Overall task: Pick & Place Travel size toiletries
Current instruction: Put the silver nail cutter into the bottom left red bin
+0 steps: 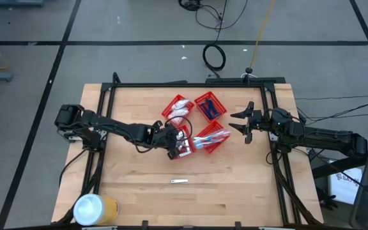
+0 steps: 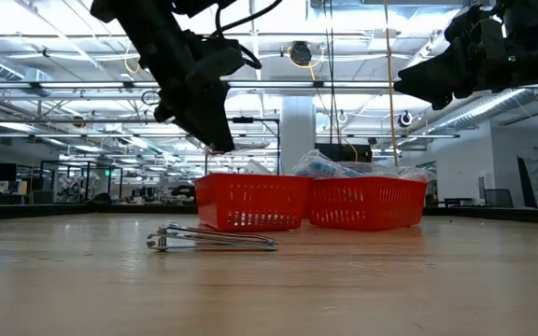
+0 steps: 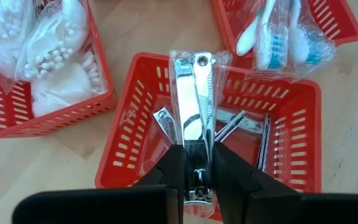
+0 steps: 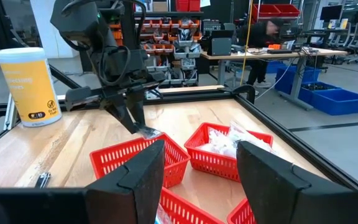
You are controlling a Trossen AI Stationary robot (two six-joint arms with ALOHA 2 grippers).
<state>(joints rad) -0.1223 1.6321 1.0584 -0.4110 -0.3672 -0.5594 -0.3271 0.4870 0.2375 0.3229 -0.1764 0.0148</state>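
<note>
My left gripper is shut on a silvery nail clipper in a clear wrapper, held over a red mesh basket that holds a few more clippers. In the high view this gripper is at the table's middle. Another clipper lies flat on the wood nearer the front; the low view shows it too. My right gripper hangs open and empty to the right of the baskets, above the table. My left gripper pinches the wrapped clipper's near end between its two fingers, which lie along the clipper. The fingers slant down from the table's left side. The clipper sticks out past the fingertips, over the basket and above its rim.
Three more red baskets stand close by: one with bags of white pieces, one with blue items, one with wrapped toothbrushes. A large yellow can with a white lid stands at the front left corner. A person is at a desk far behind.
</note>
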